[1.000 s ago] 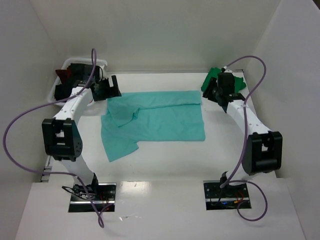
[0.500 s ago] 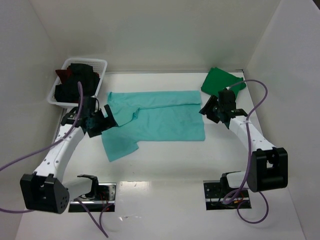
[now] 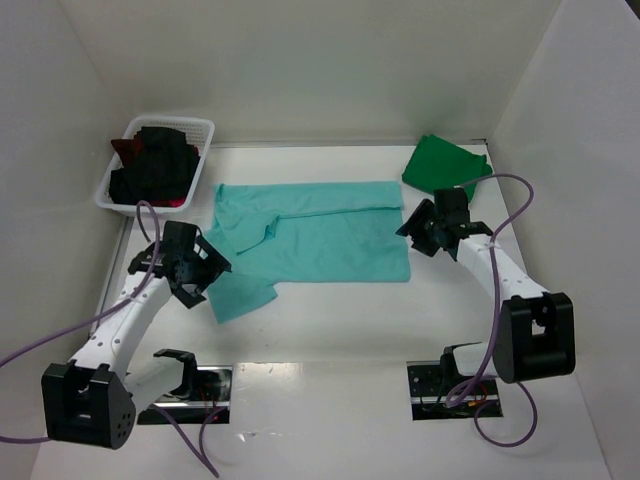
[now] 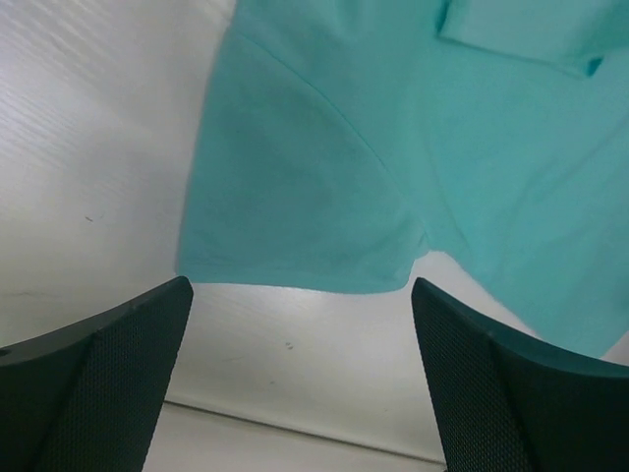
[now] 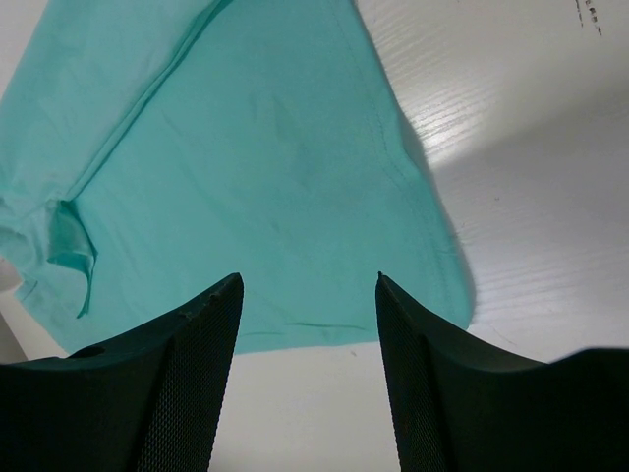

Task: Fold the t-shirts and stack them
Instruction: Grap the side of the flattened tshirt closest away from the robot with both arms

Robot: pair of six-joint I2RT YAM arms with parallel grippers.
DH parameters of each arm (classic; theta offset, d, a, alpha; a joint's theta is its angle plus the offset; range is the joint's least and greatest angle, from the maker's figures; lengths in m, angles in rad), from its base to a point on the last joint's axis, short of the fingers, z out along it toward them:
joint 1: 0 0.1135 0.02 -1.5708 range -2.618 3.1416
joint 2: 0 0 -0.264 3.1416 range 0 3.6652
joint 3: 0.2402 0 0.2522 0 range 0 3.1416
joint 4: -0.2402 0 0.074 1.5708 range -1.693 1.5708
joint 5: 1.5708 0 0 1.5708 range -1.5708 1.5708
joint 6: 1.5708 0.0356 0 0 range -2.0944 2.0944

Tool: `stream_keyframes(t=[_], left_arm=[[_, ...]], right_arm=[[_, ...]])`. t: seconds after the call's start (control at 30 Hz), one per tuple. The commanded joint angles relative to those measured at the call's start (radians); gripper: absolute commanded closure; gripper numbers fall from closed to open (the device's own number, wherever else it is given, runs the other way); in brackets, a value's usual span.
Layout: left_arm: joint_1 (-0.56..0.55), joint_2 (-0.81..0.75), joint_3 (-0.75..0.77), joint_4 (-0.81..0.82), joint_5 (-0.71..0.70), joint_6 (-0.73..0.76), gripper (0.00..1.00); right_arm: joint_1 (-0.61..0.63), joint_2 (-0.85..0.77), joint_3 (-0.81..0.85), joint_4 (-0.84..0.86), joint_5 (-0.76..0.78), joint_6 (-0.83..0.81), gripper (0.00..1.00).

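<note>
Top external view first: on the white table (image 3: 330, 320) the light teal t-shirt (image 3: 330, 235) lies at the centre with its far side already folded inward, its long side running from 9 to 3 o'clock, one sleeve flared out toward 8 o'clock and a rumpled fold near the collar end. At 11 o'clock the white basket (image 3: 205, 126) holds the black shirt (image 3: 155, 168) and a dark red shirt (image 3: 124, 149); at 1 o'clock the dark green shirt (image 3: 440, 166) sits folded, apart from the teal one. I judge the folding of the teal shirt as only starting. My left gripper (image 3: 203, 277) hovers at the flared sleeve (image 4: 295, 197), jaws spread wide and empty. My right gripper (image 3: 415, 231) hangs over the shirt's 3 o'clock edge, jaws parted with nothing between them, the hem corner (image 5: 432, 295) just ahead. Next I would lower both, pinch sleeve and hem cleanly through one layer, and fold inward; the rumple near the collar likely needs smoothing.
</note>
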Motion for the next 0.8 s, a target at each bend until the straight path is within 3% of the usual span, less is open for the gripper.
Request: stream_keyframes(t=[0.0,0.5,0.77], left_arm=[[0.0,-0.011,-0.087,0.13,-0.046,-0.13,0.0],[0.0,0.079,-0.218,0.227,-0.088,-0.239,0.01],[0.0,0.158,-0.23,0.237,-0.133,-0.248,0.1]], right_arm=[[0.009,0.02,0.02,-0.001,0.011,0.012,0.37],[0.009,0.083,-0.013,0.017,-0.036,0.041,0.37],[0.009,0.038,-0.062,-0.012,-0.018,0.07,0.37]])
